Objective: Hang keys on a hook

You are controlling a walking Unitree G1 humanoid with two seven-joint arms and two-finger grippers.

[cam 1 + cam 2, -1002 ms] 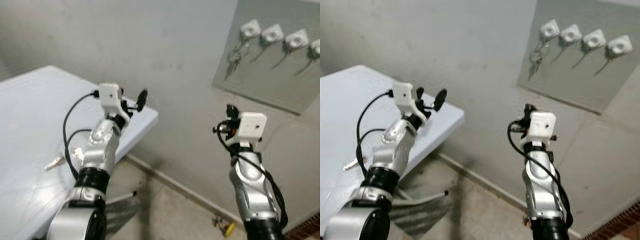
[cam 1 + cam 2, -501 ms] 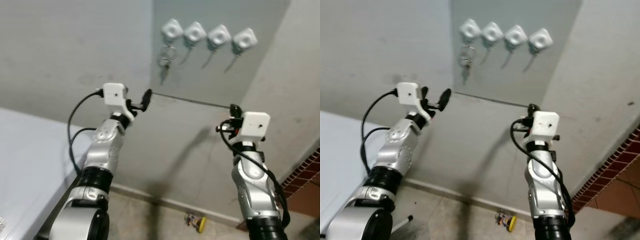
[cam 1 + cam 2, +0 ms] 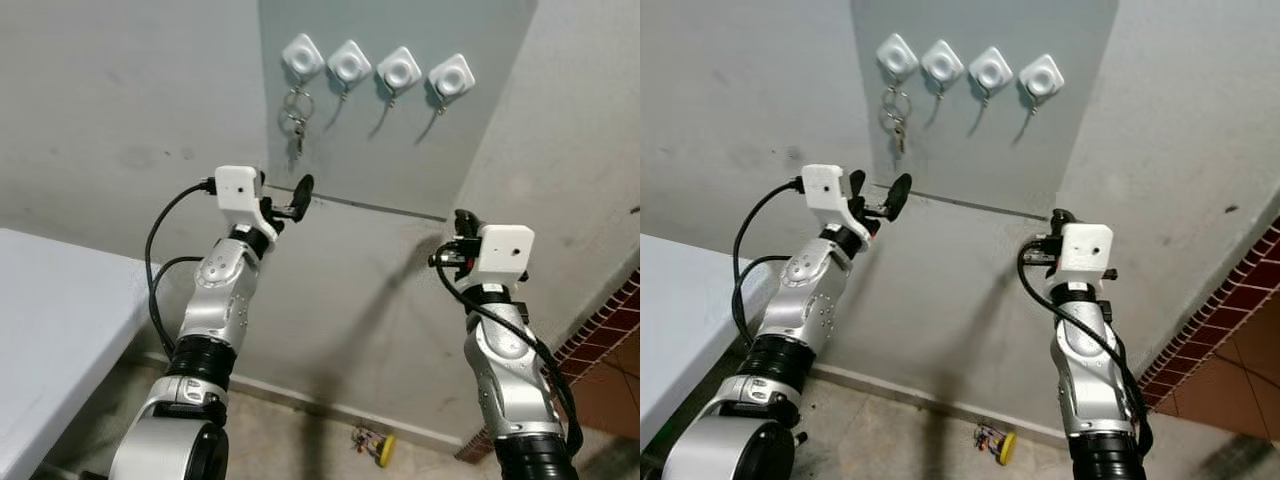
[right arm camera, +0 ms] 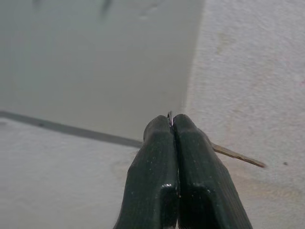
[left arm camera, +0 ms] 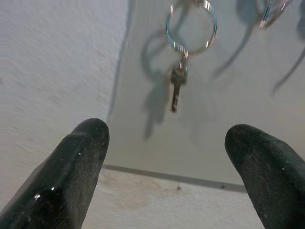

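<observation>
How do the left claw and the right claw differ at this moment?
The left claw is open, its two black fingers spread wide; the right claw is pressed shut, with a thin sliver of metal showing at its tips. The left claw sits higher, just below the keys hanging from the leftmost hook; the right claw sits lower, below the board's bottom right corner. Both are raised towards the wall.
</observation>
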